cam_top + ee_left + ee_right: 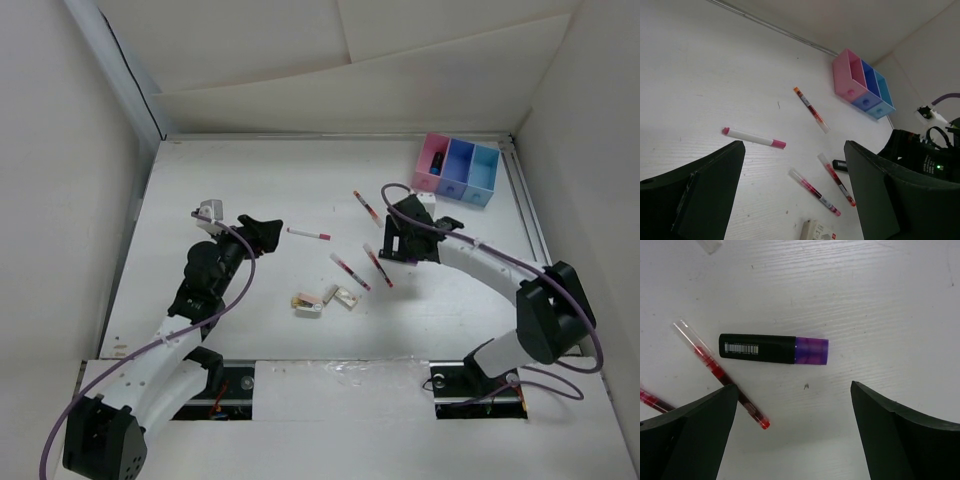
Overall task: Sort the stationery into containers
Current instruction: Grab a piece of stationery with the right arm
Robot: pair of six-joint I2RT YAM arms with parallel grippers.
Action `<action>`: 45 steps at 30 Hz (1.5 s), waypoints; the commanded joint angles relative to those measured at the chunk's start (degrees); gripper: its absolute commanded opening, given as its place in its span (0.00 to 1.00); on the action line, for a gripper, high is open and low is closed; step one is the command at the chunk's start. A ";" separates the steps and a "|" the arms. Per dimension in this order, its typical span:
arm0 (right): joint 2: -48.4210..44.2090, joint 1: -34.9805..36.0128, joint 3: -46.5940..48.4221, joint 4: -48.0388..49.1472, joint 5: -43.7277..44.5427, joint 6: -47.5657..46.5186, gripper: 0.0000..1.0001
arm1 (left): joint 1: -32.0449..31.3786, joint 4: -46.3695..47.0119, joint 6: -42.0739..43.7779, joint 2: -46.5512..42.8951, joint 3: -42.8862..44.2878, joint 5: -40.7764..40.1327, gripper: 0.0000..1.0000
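The containers are three joined bins, pink (435, 160), blue (460, 165) and light blue (484, 172), at the far right; they also show in the left wrist view (860, 85). A white marker with pink ends (309, 233) (754, 137) lies just ahead of my open, empty left gripper (270, 232) (794, 146). Three red-inked pens lie mid-table (364, 205) (350, 271) (378, 265). Three beige erasers (307, 302) (330, 294) (346, 298) lie nearer. My right gripper (388, 242) (794, 387) is open above the table, just short of a black highlighter with a purple cap (772, 348).
White walls close in the table on the left, back and right. A dark object lies in the pink bin (444, 184). The right arm (925, 150) stands close beside the pens. A red pen (720, 375) lies by the right gripper's left finger.
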 commanded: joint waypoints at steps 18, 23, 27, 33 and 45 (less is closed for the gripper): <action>17.10 -2.41 11.40 0.52 1.81 -4.57 1.00 | -0.10 0.33 0.76 -0.92 2.61 -1.24 0.78; 18.79 -2.51 13.34 -0.18 0.75 -5.71 1.00 | -0.10 0.33 0.76 -0.92 2.61 -1.25 0.78; 13.18 -1.45 10.10 0.35 2.07 -4.31 1.00 | -0.10 0.33 0.76 -0.92 2.61 -1.77 0.78; 7.18 -0.75 7.45 1.66 -0.74 -4.30 1.00 | -0.10 0.33 0.76 -0.40 2.61 -1.16 0.78; 15.70 2.59 8.85 -4.05 4.53 0.53 1.00 | -0.10 0.33 0.76 -0.92 2.61 -1.16 0.78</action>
